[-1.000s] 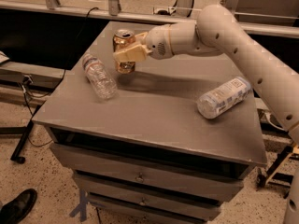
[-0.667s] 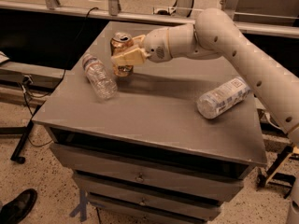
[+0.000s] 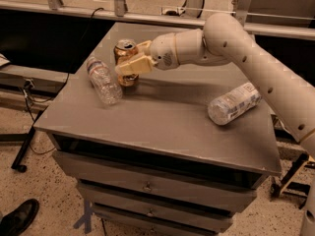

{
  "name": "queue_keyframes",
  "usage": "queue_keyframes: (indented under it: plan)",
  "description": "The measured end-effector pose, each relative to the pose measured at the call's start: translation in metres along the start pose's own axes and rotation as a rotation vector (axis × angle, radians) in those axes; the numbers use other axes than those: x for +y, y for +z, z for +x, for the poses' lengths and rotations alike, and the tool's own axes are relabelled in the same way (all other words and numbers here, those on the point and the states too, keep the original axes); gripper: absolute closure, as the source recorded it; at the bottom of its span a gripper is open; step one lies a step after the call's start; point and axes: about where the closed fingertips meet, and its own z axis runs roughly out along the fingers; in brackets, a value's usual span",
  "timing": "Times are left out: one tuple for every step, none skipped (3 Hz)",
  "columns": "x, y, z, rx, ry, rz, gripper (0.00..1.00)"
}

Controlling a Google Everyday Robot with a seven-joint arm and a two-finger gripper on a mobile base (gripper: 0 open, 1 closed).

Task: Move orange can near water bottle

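The orange can [image 3: 125, 50] stands upright on the grey table [image 3: 162, 117], at its back left. My gripper [image 3: 131, 63] is opening at the can, with one pale finger [image 3: 133, 66] across its front. The water bottle [image 3: 103, 79], clear and crinkled with a red-and-white band near its neck, lies on its side just left of the can, a small gap between them. My white arm reaches in from the right.
A larger bottle [image 3: 233, 103] with a white label lies on its side at the table's right. Drawers sit under the tabletop. A metal rail runs behind the table. A black shoe [image 3: 18, 218] shows on the floor at bottom left.
My gripper has carried the orange can a little to the left, closer to the water bottle. Both bottles have stayed where they were.
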Motion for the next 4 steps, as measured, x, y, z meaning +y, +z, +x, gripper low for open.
queue_keyframes:
  plan:
    - [0.002,0.001,0.004,0.002,0.007,-0.011,0.00]
    - [0.000,-0.003,0.006,0.005,0.010,-0.008,0.00]
    - [-0.016,-0.031,-0.004,0.022,-0.018,0.034,0.00]
    - [-0.043,-0.092,-0.022,0.060,-0.080,0.111,0.00]
